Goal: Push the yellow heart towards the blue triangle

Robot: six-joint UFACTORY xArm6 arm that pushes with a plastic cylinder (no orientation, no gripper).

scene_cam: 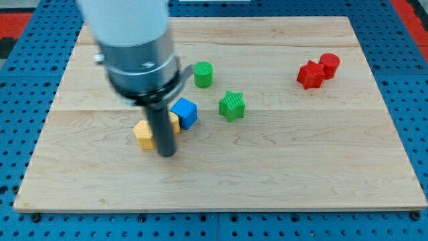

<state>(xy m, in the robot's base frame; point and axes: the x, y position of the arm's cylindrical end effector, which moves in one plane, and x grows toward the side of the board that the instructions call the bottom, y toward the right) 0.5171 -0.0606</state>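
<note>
The yellow heart (143,134) lies flat on the wooden board, left of centre, its right part hidden behind the dark rod. A second yellow piece (174,121) shows just right of the rod; its shape cannot be made out. The blue block (184,112), small and angular, sits touching that piece, slightly farther back.

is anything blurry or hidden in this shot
Camera view: the arm's large grey housing near the lens is soft and blurred; my tip and the blocks look sharper; lighting is even, shadows faint; the rod hides part of the yellow block beside the blue block.
</note>
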